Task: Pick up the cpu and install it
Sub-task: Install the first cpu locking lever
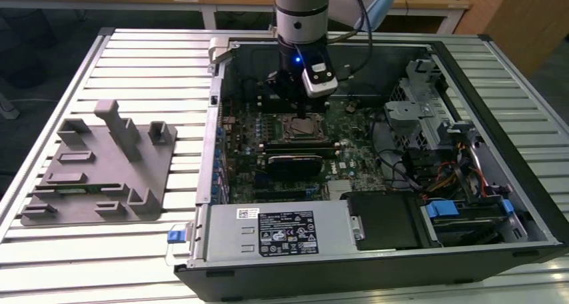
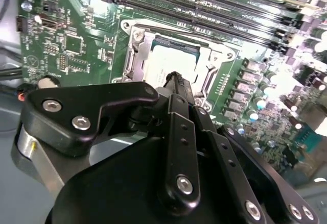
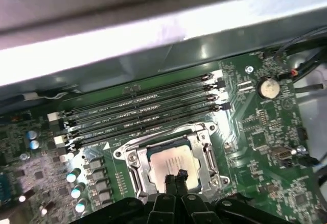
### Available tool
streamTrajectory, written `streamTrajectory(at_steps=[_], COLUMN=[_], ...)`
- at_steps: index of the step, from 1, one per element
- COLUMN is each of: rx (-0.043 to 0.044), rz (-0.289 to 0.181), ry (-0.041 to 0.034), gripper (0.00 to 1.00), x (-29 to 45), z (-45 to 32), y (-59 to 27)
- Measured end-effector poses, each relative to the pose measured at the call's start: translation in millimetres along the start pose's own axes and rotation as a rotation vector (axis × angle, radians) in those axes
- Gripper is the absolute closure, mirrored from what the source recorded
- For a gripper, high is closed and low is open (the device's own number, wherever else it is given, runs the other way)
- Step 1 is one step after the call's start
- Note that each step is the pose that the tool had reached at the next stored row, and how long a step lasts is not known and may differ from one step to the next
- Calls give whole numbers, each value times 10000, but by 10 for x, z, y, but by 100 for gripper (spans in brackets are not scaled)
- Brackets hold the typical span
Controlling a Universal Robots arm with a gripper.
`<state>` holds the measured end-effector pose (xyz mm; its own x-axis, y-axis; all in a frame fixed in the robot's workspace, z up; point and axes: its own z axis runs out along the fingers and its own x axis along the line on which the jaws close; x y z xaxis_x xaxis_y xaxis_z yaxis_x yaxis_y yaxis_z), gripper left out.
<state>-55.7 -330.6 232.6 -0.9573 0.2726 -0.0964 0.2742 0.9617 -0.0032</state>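
The pincer (image 3: 175, 179) hangs over the middle of the motherboard (image 3: 265, 132) with its two black fingertips (image 2: 176, 83) pressed together, so the jaws stand narrow and closed with nothing between them. Directly beneath the tips lies the cpu (image 3: 166, 164), its silver top flat inside the metal-framed socket (image 3: 204, 157); in both wrist views the tips come down over the chip's near half, at or just above its surface, and whether they actually touch it cannot be told. The chip (image 2: 168, 63) sits in the socket frame (image 2: 138, 45), a dark, blue-edged strip showing along its far side.

Just beyond the socket, on the side away from the pincer's body, run four long memory slots (image 3: 143, 114), parallel to the socket's edge. Past them stands the grey inner wall of the computer case (image 3: 153, 40).

In the exterior view the arm (image 1: 300, 11) reaches straight down into the open case (image 1: 462, 71), the pincer (image 1: 300, 114) ending over the socket (image 1: 302, 126). Near the case's front edge, further from the pincer, sits the power supply (image 1: 276, 231). Well apart, outside the case at the exterior view's left, a grey fixture (image 1: 98, 171) rests on the slatted table (image 1: 106, 264).
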Motion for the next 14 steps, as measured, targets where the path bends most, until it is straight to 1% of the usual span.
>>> streamTrajectory(at_steps=[2, 4, 14], rx=[-1, -2, -1], rz=[0, -2, 0], ry=[0, 0, 1], gripper=[89, 89, 89], x=[-4, -11, -100], z=[-37, -52, -56], y=[0, 2, 15])
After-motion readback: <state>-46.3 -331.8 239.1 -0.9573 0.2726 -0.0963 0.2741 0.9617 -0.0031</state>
